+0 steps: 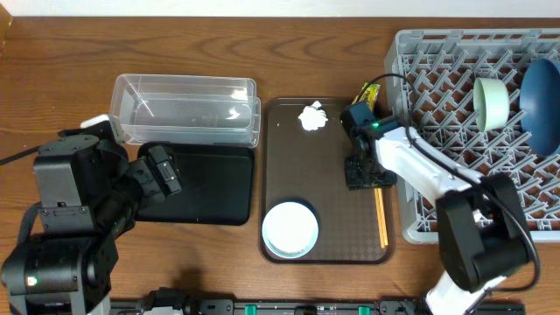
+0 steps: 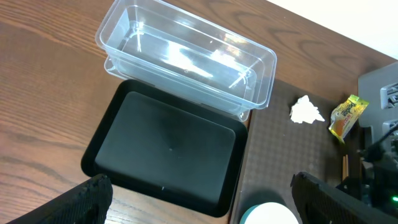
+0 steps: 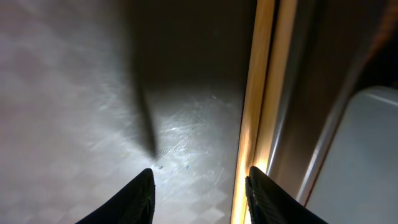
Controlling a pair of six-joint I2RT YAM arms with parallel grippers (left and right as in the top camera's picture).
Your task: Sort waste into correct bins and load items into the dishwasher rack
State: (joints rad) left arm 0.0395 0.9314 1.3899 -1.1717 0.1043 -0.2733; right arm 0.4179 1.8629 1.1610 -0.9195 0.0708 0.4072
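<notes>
Well, nearest to me the white bowl [image 1: 290, 229] sits at the front of the brown tray [image 1: 325, 179]. Near it, along the tray's right edge, the chopsticks [image 1: 381, 219] lie flat, side by side. The right gripper [image 3: 202, 186] is down low there. Its fingers are spread apart, and between them I see mostly bare tray. The sticks are not in the middle of the gap. They run right next to one finger [image 3: 267, 196].

On the other side, the left gripper [image 2: 208, 198] hangs over the left end of the black tray [image 2: 168, 149]. Its fingers are wide apart too and hold nothing.

Farther back, the clear tub [image 2: 186, 62] sits just behind the black tray. The white tissue [image 1: 312, 115] and the yellow wrapper [image 1: 366, 94] are at the back of the brown tray. The grey rack [image 1: 437, 52] on the right already has the green bowl [image 1: 492, 101] and the blue dish [image 1: 542, 105] standing in it. I can't see a pink cup or any rice bits.

I think the job now is grabbing the chopsticks. Here is what could go wrong. They are thin and lie flat, so the fingers may slide over them. They are also off to one side, so closing may catch only one stick. It could push them against the tray's edge. A stick held near its end could tip and drop on the way to the rack.
</notes>
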